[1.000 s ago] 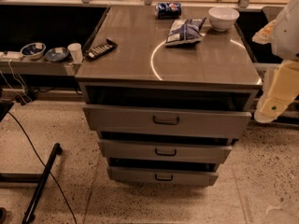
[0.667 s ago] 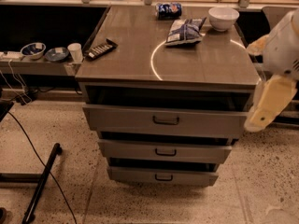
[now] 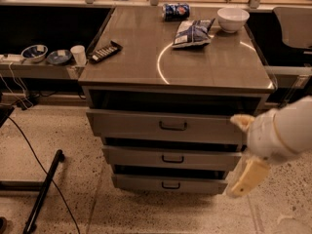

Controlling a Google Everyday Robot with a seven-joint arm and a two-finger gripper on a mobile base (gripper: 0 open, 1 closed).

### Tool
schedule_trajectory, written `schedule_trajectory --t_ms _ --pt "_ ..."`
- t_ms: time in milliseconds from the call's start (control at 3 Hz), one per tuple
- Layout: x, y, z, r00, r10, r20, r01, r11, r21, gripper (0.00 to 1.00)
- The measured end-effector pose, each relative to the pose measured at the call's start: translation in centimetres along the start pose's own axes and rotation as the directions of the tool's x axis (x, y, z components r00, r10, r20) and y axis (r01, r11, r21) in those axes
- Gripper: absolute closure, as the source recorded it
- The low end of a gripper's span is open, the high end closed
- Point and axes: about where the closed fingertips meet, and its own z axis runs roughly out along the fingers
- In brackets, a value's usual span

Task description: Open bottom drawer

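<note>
The grey cabinet (image 3: 175, 57) has three drawers stacked in its front. The bottom drawer (image 3: 141, 182) is the lowest and shallowest, with a small dark loop handle (image 3: 170, 185) at its centre. Its front sits close under the middle drawer (image 3: 131, 156), with a dark gap above it, and none of its inside shows. My gripper (image 3: 247, 176) hangs from the white arm (image 3: 285, 129) at the lower right. It is about level with the cabinet top, well right of the handle and in front of the cabinet. It holds nothing that I can see.
On the cabinet top lie a chip bag (image 3: 192, 32), a white bowl (image 3: 232, 18), a can (image 3: 175, 10) and a remote (image 3: 104, 51). A shelf on the left holds bowls (image 3: 34, 52) and a cup (image 3: 78, 54). A black stand leg (image 3: 44, 189) and a cable lie on the floor at left.
My arm has come down and to the left, from higher up to about the level of the cabinet top. The drawers have not moved.
</note>
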Motion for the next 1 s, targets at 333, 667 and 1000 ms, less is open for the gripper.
schedule_trajectory --t_ms 333,667,1000 --pt "2.0 1.0 2.5 1.000 -0.012 -0.005 0.012 0.9999 0.005 0.00" --pt "2.3 0.8 5.6 0.997 0.004 0.071 -0.003 1.0000 -0.006 0.00" --pt "5.6 3.2 13.6 0.989 0.052 0.139 -0.044 0.9971 -0.063 0.00"
